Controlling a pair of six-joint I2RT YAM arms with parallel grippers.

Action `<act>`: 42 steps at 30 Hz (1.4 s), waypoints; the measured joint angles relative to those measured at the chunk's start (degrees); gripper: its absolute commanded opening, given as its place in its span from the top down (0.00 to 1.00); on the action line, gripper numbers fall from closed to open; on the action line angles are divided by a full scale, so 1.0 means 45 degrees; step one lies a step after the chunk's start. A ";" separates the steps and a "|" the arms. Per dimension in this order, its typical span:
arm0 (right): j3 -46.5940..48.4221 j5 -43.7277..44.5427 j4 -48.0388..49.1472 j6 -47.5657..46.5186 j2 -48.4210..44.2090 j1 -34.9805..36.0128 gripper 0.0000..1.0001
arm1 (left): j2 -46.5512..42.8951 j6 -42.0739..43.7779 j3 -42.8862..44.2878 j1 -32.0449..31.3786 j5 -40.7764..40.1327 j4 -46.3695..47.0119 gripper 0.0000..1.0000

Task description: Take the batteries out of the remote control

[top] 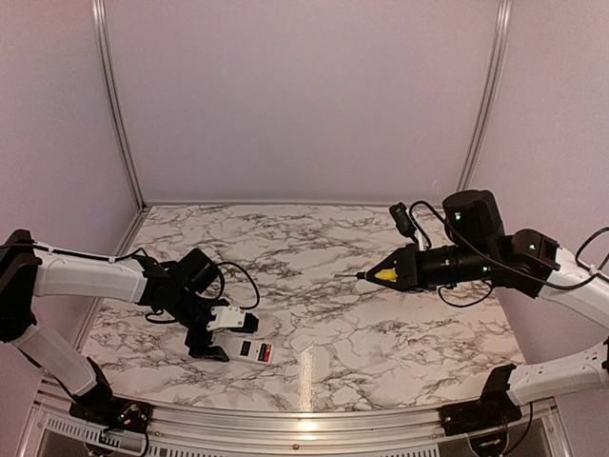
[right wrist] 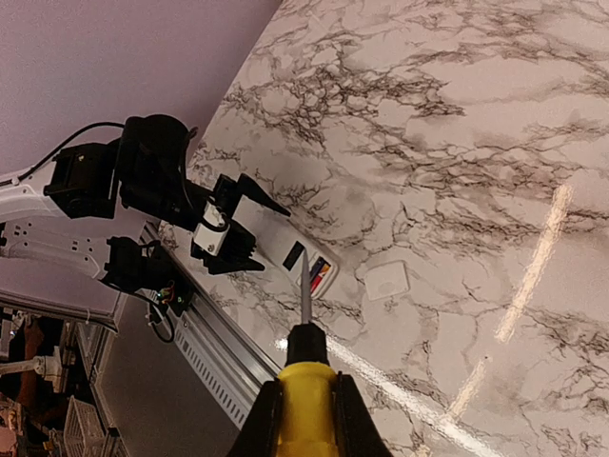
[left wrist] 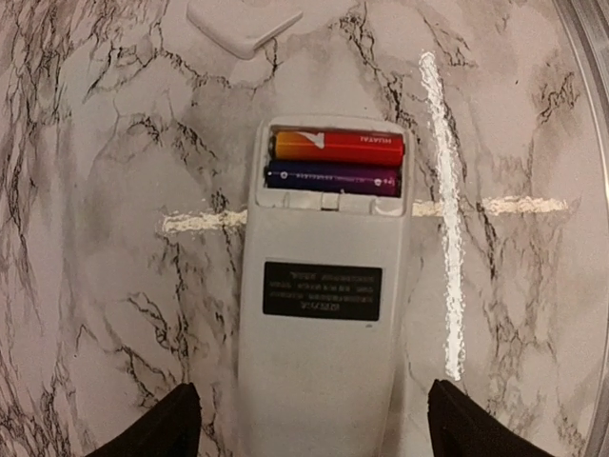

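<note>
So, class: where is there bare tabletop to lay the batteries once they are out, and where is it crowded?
Free: the far half of the table, from the back wall to the screwdriver; the front middle, right of the cover. Crowded: front left, where the left jaws straddle the remote near the cover.

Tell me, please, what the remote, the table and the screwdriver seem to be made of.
Remote: likely matte white plastic, dull moulded back with a printed label. Table: marble-look slab or laminate, glossy, mirroring the lights. Screwdriver: yellow handle seems plastic, grey shaft probably metal.
</note>
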 measured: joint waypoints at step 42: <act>-0.0219 0.0175 0.0005 -0.0131 0.0063 0.0000 1.00 | 0.4561 -0.4920 0.4041 -0.2900 -0.0680 0.0899 0.81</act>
